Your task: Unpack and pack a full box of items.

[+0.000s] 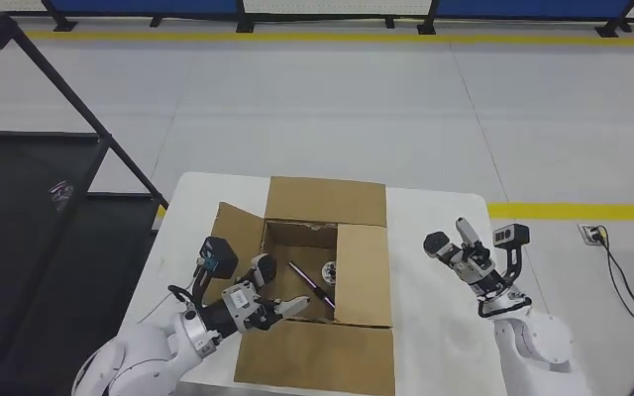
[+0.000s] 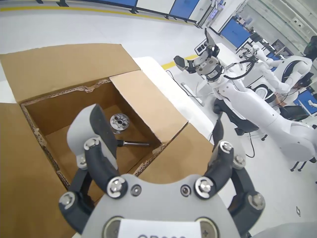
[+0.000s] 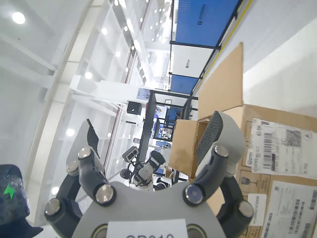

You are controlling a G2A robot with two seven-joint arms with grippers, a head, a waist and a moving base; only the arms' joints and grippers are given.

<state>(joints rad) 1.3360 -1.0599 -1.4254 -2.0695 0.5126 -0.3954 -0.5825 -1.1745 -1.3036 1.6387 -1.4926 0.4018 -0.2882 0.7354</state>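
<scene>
An open cardboard box (image 1: 362,272) stands on the white table (image 1: 436,327) with its flaps spread. On its floor lie a round metal disc (image 2: 119,122) (image 1: 329,269) and a thin dark rod (image 2: 135,143) (image 1: 309,282). My left gripper (image 1: 280,287) (image 2: 158,130) hovers over the box's near left corner, open, with nothing between its fingers (image 2: 99,130). My right gripper (image 1: 450,238) (image 3: 152,134) is raised above the table to the right of the box, open and empty, pointing up and away. The box's labelled outer side (image 3: 272,149) is in the right wrist view.
A black metal frame (image 1: 89,139) stands left of the table over dark flooring. Bare tabletop lies right of the box under the right arm. The box's front flap (image 1: 317,356) lies flat toward me. Yellow floor tape (image 1: 560,210) runs beyond the table.
</scene>
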